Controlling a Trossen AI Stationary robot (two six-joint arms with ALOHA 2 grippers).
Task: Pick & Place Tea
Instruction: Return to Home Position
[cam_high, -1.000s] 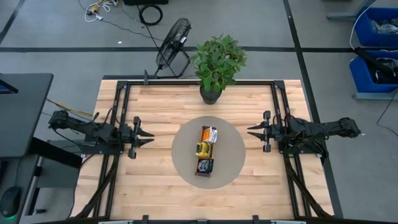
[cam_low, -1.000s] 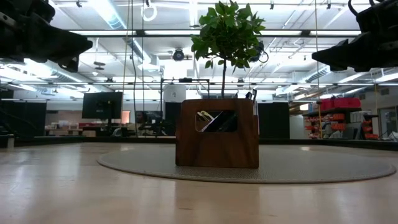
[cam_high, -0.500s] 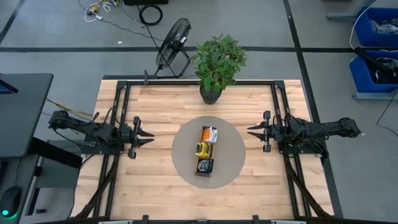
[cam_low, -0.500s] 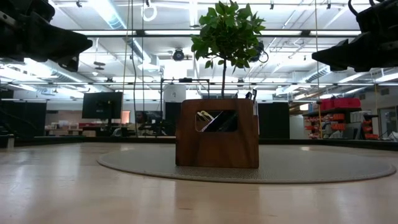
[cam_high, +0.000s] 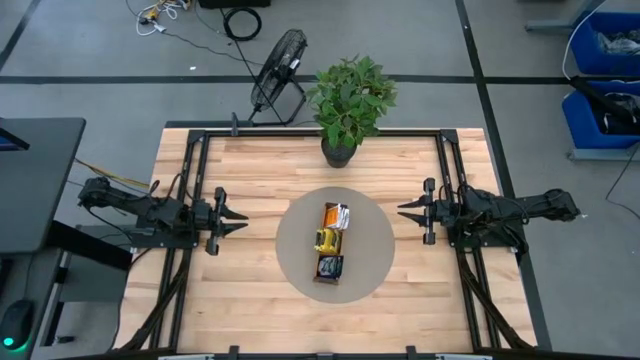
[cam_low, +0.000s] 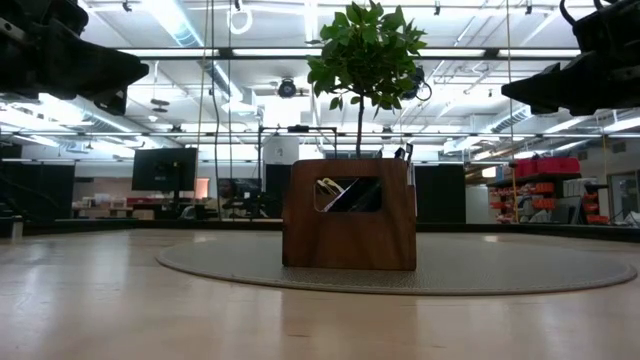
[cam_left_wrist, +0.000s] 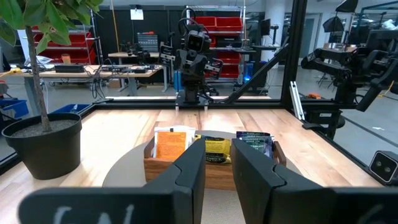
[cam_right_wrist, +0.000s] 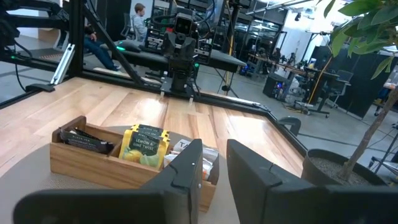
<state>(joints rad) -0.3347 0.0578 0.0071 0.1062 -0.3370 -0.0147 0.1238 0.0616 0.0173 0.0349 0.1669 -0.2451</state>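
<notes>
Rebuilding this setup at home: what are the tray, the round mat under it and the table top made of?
Tray: seemingly dark-stained wood, smooth satin brown faces. Round mat: matte grey, flat, maybe felt or rubber; unclear. Table top: light wood, jointed strips showing, slight sheen.

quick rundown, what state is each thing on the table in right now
potted plant, upright
wooden tray, upright on round mat, three compartments filled
orange sachets, in compartment nearest the potted plant
yellow sachets, middle compartment
dark navy sachets, farthest compartment
left gripper, open, empty, left of tray
right gripper, open, empty, right of tray
</notes>
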